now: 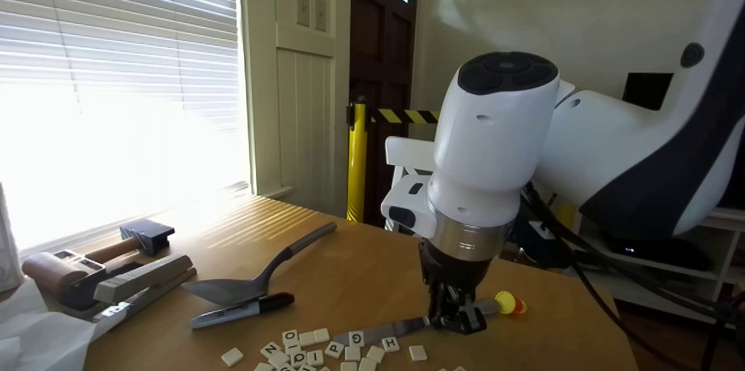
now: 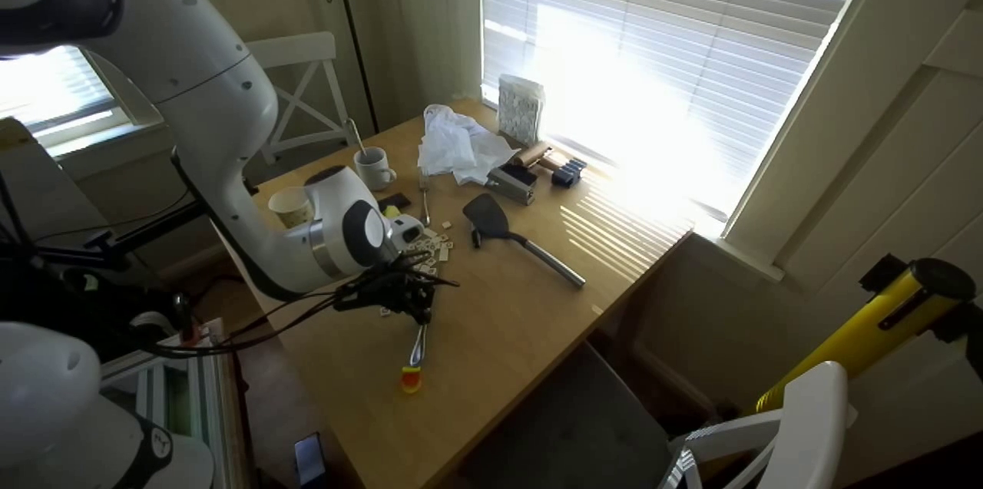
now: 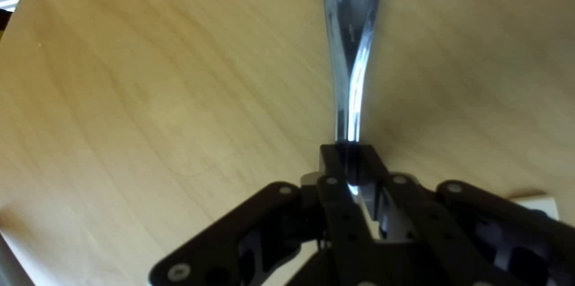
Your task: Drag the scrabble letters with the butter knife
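The butter knife (image 1: 381, 330) lies along the table, its narrow blade reaching into the edge of the scrabble letters (image 1: 353, 353). My gripper (image 1: 460, 324) is low at the table and shut on the knife near its middle. In the wrist view the gripper (image 3: 349, 160) pinches the silver handle (image 3: 352, 52), which extends away from the fingertips. The handle also shows in an exterior view (image 2: 418, 347). The pale tiles form a loose cluster around the blade tip, partly hidden by the arm in an exterior view (image 2: 443, 252). One tile (image 3: 541, 205) shows beside the gripper in the wrist view.
A small yellow and red-orange disc (image 2: 411, 379) sits at the handle's end. A dark spatula (image 1: 227, 289), a marker (image 1: 241, 311), a stapler (image 1: 145, 283) and a hammer-like tool (image 1: 145, 235) lie near the window. A plastic bag (image 2: 461, 147), mug (image 2: 374, 168), cup (image 2: 290, 206) and fork (image 2: 425, 205) stand or lie farther along.
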Tool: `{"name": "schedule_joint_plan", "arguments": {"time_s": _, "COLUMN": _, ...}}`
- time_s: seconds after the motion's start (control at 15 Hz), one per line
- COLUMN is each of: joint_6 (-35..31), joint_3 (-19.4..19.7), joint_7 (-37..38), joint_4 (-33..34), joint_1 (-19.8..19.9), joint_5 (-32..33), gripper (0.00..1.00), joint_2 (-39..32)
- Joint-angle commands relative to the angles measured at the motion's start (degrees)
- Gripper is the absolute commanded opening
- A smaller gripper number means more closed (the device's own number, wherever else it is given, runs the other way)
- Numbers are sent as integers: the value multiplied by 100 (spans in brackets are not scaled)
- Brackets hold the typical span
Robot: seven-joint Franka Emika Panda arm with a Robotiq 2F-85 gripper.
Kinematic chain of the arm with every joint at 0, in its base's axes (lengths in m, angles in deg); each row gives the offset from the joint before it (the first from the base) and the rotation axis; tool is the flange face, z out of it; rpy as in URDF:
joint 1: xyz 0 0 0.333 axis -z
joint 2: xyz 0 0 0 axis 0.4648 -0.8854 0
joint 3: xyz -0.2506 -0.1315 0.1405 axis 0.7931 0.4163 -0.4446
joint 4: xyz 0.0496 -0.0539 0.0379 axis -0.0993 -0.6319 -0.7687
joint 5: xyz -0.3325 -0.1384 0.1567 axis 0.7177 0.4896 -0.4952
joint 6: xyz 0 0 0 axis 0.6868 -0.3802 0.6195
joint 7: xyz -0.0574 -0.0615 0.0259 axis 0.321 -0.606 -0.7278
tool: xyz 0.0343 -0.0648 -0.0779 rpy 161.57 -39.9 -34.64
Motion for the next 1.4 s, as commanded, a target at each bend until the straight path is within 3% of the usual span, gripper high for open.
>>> {"name": "schedule_joint_plan", "arguments": {"time_s": 0.0, "joint_6": 0, "joint_3": -399, "joint_7": -226, "joint_4": -119, "joint_1": 351, "joint_5": -96, "gripper": 4, "joint_2": 131}}
{"name": "schedule_joint_plan", "arguments": {"time_s": 0.2, "joint_6": -3, "joint_3": -578, "joint_7": -345, "joint_4": -104, "joint_1": 571, "joint_5": -96, "gripper": 4, "joint_2": 205}}
{"name": "schedule_joint_plan", "arguments": {"time_s": 0.93, "joint_6": 164, "joint_3": -2397, "joint_7": -1371, "joint_4": -180, "joint_1": 2497, "joint_5": -467, "gripper": 4, "joint_2": 591}}
{"name": "schedule_joint_plan", "arguments": {"time_s": 1.13, "joint_6": 196, "joint_3": -2348, "joint_7": -1203, "joint_4": -60, "joint_1": 2452, "joint_5": -311, "gripper": 4, "joint_2": 621}}
{"name": "schedule_joint_plan", "arguments": {"time_s": 1.33, "joint_6": 95, "joint_3": -1772, "joint_7": -732, "joint_4": 108, "joint_1": 1878, "joint_5": 23, "gripper": 4, "joint_2": 596}}
